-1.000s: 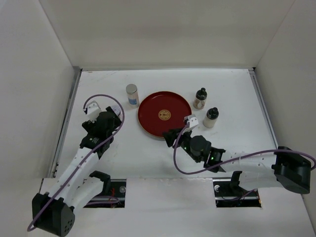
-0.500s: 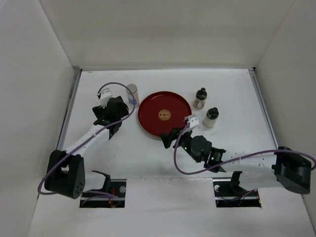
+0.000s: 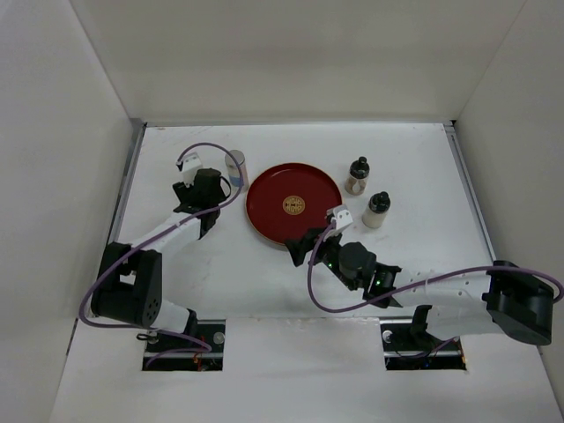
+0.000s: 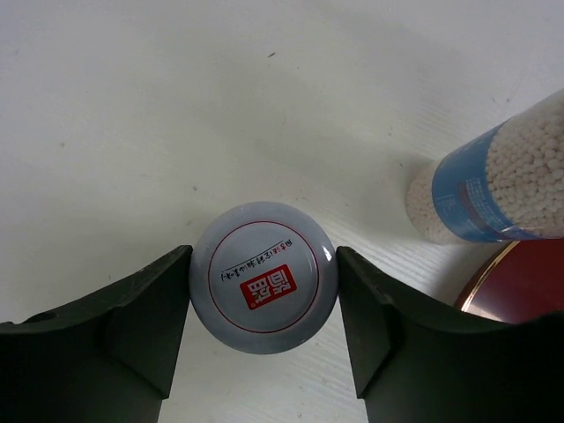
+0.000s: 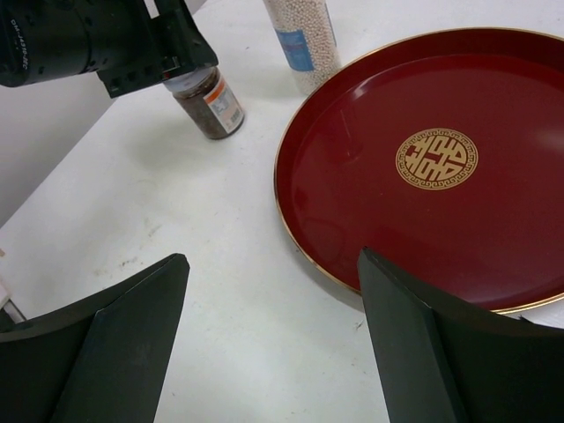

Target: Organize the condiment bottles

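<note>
Our left gripper is clamped on the grey-capped jar, with the cap snug between both fingers. The blue-label bottle stands just to its right. Our right gripper gapes wide and holds nothing, with the plate just ahead.

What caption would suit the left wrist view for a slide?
Left gripper flanks a grey-capped jar; a blue-labelled bottle and red plate are nearby.
</note>
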Robot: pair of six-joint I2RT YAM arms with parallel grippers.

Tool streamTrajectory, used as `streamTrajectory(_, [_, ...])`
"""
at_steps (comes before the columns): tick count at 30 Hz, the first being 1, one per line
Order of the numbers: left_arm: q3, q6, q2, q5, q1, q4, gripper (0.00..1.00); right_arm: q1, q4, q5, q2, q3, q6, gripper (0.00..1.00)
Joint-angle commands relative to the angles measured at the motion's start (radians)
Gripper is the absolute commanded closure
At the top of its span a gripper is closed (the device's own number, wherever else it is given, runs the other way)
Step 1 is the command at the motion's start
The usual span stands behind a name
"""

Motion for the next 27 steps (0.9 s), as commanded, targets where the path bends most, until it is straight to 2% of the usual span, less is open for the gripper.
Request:
streamTrajectory(1, [-0.004, -0.013, -0.066, -0.024, -0.006, 0.050, 0.62, -0.003, 0.058, -0.003, 0.001, 0.016, -0.014, 0.15])
streamTrajectory(6, [-0.024, -0.013, -0.293, -0.071, -0.096, -0.009, 0.67, -0.004, 0.058, -0.003, 0.001, 0.013, -0.010, 0.15])
streamTrajectory(9, [0.016, -0.013, -0.343, -0.069, -0.174, -0.068, 0.66, -0.006, 0.060, 0.002, 0.002, 0.010, -0.004, 0.16])
streamTrajectory(12, [0.074, -0.023, -0.321, -0.046, -0.262, -0.095, 0.66, -0.013, 0.070, 0.011, -0.004, -0.001, 0.000, 0.16])
streamTrajectory(17, [0.200, -0.023, -0.158, -0.024, -0.371, -0.050, 0.65, -0.035, 0.078, 0.071, -0.040, -0.026, 0.006, 0.17])
streamTrajectory(23, [0.361, 0.010, 0.111, 0.034, -0.369, 0.098, 0.65, -0.075, 0.078, 0.089, -0.114, -0.062, 0.012, 0.16])
streamTrajectory(27, [0.462, 0.017, 0.266, 0.062, -0.357, 0.113, 0.64, -0.096, 0.073, 0.081, -0.131, -0.070, 0.024, 0.15])
